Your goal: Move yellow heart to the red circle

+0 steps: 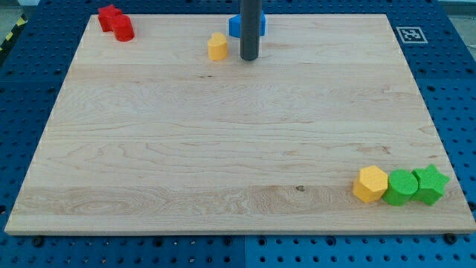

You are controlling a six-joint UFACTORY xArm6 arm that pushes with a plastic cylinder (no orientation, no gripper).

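A straight dark rod comes down from the view's top edge, standing upright, a little right of the view's centre line. My tip (249,59) rests at table height near the view's top. Only the rod's lower stretch shows; the arm above it is out of frame.

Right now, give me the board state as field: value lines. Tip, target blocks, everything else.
tip: my tip near the view's top centre, just right of the yellow heart, small gap
yellow heart: top centre-left
red circle: top left corner, touching the red star
blue block: behind the rod, partly hidden, shape unclear
bottom right row, left to right, touching: yellow hexagon, green circle, green star
path heart to red circle: no blocks between
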